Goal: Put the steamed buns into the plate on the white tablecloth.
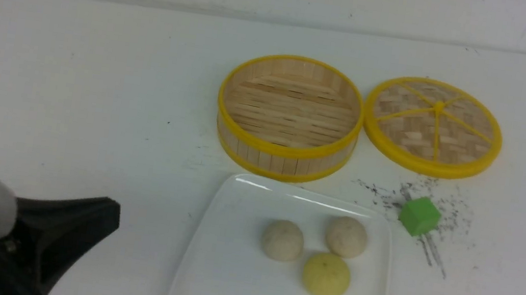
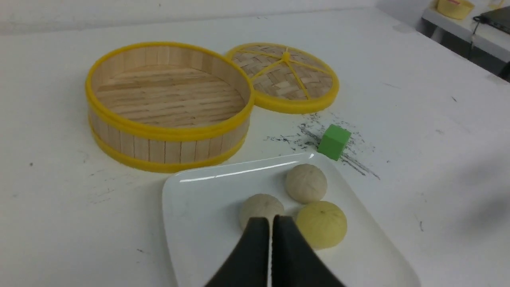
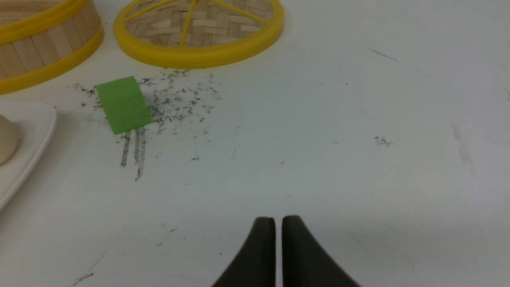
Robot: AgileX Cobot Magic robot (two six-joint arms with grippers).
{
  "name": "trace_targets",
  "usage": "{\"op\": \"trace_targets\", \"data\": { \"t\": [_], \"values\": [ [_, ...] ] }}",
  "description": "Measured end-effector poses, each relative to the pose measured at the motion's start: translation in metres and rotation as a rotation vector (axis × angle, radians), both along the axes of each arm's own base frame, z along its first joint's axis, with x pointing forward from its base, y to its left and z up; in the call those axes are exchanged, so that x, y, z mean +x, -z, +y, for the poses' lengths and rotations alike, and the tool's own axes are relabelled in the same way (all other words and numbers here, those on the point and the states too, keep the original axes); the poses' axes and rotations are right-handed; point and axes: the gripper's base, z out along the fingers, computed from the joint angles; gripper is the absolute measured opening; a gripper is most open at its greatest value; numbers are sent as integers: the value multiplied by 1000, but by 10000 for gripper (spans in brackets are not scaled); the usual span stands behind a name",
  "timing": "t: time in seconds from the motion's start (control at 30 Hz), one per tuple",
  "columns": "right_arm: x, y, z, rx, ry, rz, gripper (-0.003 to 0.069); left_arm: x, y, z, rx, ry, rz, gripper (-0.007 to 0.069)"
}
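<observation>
On the left of the front view, the left gripper (image 1: 93,219) hangs high over the white tablecloth (image 1: 95,93) that covers the bench, well apart from the large glossy white square plate (image 1: 224,276). In the left wrist view its black jaws are together with only a hairline slit between them, clamped on nothing. Moving rightward, the round bamboo steamer basket with yellow rims (image 1: 289,115) stands empty beyond the plate. Both small round off-white speckled steamed buns lie inside the plate: the left bun (image 1: 283,240) and the right bun (image 1: 346,237), near each other but apart, each resting on the plate floor toward its right half. The slightly larger yellow bun (image 1: 326,276) lies just beside them, nearer the robot (it seems to touch the right bun, though I cannot tell for certain). Judging from this, the task looks complete, and nothing is left but to pull the arms away.

The buns are near spheres, so they have no real long axis and point nowhere. The plate lies flat with its edges roughly square to the bench edge.

Further right lie the flat woven bamboo lid with a yellow rim (image 1: 434,126) and the small green cube (image 1: 419,216) among black scuff marks. The right gripper (image 3: 278,223) is out of the front view; its wrist view shows its jaws together over bare cloth, holding nothing
</observation>
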Motion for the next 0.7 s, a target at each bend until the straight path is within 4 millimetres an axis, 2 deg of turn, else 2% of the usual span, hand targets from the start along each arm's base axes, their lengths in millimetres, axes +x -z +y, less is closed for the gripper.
{"op": "trace_targets", "data": {
  "t": [0.13, 0.27, 0.3, 0.37, 0.47, 0.57, 0.7],
  "values": [
    [0, 0, 0, 0, 0, 0, 57, -9, 8, 13, 8, -13, -51, 39],
    [0, 0, 0, 0, 0, 0, 65, -15, 28, 36, -6, -191, -105, 46],
    [0, 0, 0, 0, 0, 0, 65, -15, 28, 38, -5, -202, -112, 46],
    [0, 0, 0, 0, 0, 0, 69, -17, 43, 50, 33, -350, -141, 50],
    [0, 0, 0, 0, 0, 0, 73, -18, 54, 58, 56, -452, -143, 52],
    [0, 0, 0, 0, 0, 0, 79, -16, 80, 67, 67, -611, -77, 55],
    [0, 0, 0, 0, 0, 0, 83, -18, 100, 72, 61, -693, -35, 55]
  ]
}}
